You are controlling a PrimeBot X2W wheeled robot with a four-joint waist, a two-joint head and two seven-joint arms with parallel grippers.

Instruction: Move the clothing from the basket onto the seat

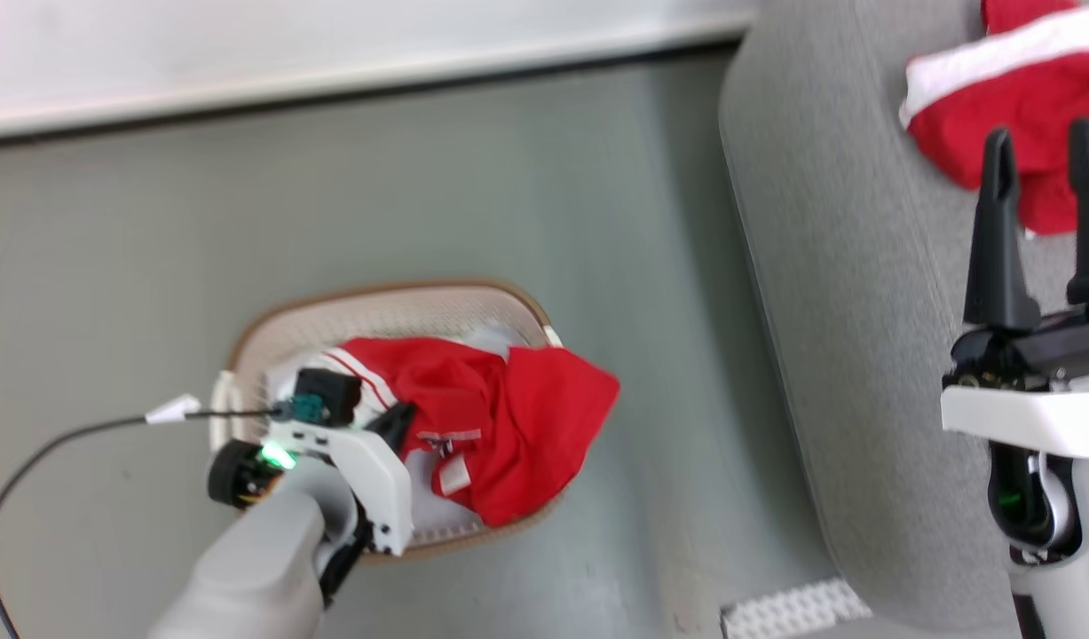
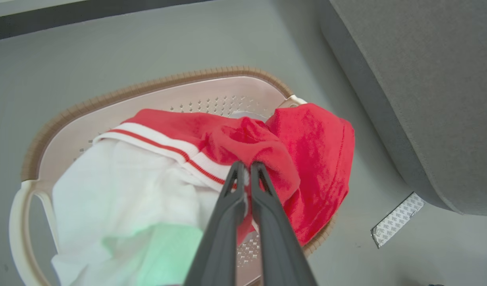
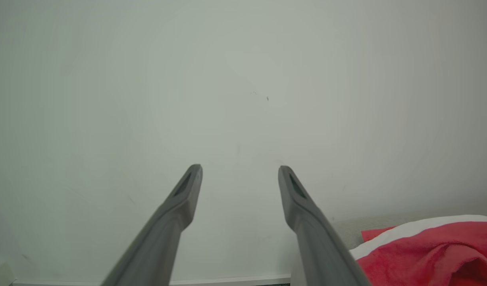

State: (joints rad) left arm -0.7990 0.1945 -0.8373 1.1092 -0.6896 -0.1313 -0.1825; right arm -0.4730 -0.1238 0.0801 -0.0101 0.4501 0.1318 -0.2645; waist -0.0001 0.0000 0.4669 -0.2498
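A red garment with white striped trim point(image 1: 500, 417) point(image 2: 267, 151) lies heaped in the cream basket point(image 1: 375, 311) point(image 2: 120, 103) and hangs over its right rim. My left gripper point(image 1: 398, 426) point(image 2: 246, 165) is shut on a fold of this clothing near the middle of the basket. A second red garment with a wide white band point(image 1: 1014, 98) point(image 3: 434, 250) lies on the grey seat point(image 1: 828, 222) point(image 2: 426, 79) at the right. My right gripper point(image 1: 1045, 146) point(image 3: 240, 171) stands open above the seat, just in front of that garment, holding nothing.
A pale white sheet point(image 2: 120, 198) fills the basket's left side under the red garment. A white perforated strip point(image 1: 793, 608) point(image 2: 396, 220) lies on the grey-green floor by the seat's base. A black cable point(image 1: 56, 444) trails left from the left wrist. A white wall point(image 3: 227, 79) stands behind the seat.
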